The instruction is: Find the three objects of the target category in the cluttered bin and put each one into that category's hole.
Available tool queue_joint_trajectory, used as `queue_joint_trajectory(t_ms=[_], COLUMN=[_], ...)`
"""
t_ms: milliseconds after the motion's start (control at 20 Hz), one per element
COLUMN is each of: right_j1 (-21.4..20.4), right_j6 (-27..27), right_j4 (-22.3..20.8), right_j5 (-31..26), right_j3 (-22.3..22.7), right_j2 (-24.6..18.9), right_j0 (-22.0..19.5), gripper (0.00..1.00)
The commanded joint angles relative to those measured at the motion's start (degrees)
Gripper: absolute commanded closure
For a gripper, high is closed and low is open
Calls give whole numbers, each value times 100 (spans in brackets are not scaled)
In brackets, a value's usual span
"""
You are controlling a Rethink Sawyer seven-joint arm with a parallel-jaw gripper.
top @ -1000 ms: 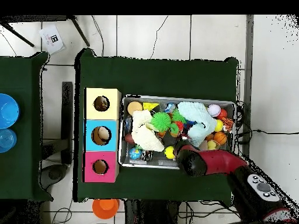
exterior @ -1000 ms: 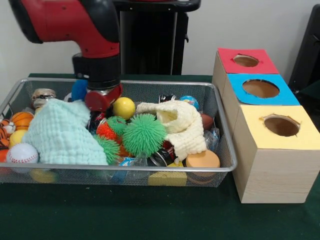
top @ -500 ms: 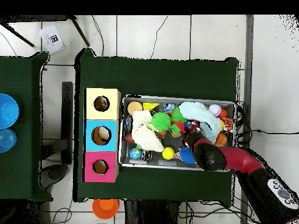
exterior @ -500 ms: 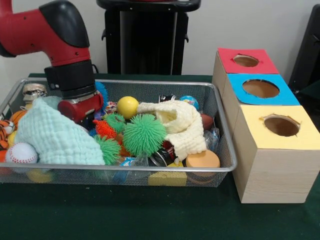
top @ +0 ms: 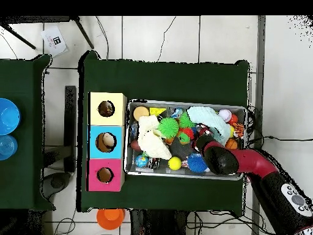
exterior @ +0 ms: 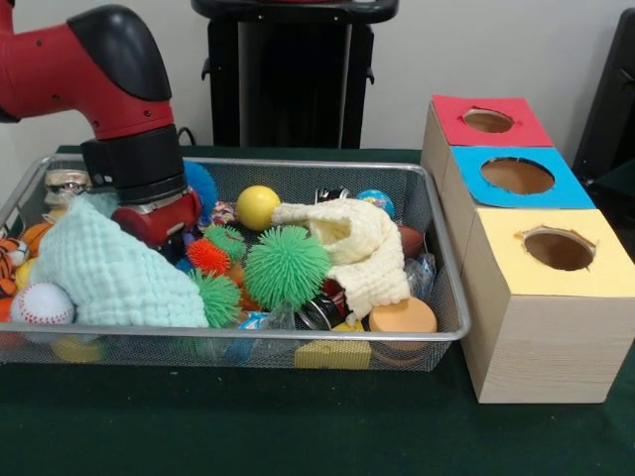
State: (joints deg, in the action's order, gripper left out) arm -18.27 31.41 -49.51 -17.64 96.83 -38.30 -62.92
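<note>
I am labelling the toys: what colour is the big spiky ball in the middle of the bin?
Green; the big spiky ball shows best in the front view.

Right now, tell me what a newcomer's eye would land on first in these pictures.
The red and black arm reaches down into the left part of the bin, its end sunk in the clutter beside a mint-green cloth. In the middle of the bin, a big green spiky ball sits against a pale yellow cloth. To the right stand three wooden boxes topped red, blue and yellow; the hole in the blue one is in the middle.
</note>
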Motion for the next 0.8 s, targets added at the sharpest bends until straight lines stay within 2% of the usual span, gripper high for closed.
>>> queue_joint_trajectory(t_ms=[50, 150, 200, 250, 300, 350, 400, 600, 800], right_j1=[59, 136, 170, 96, -171, -380, -800, -1610, -1884], right_j6=[-860, -1025, -1200, -1115, -848, -622, -239, 496, 674], right_j4=[-893, -796, -456, -342, -32, 82, 346, 826, 1035], right_j5=[-93, -322, -735, -837, -1092, -1151, -1288, -1593, -1850], right_j3=[-1309, -1254, -1105, -981, -670, -470, -99, 463, 653], right_j2=[-117, -234, -396, -420, -437, -429, -448, -372, -188], right_j0=[273, 187, 57, 59, 106, 159, 249, 542, 825], gripper=[100, 100, 100, 100, 100, 100, 100, 100, 100])
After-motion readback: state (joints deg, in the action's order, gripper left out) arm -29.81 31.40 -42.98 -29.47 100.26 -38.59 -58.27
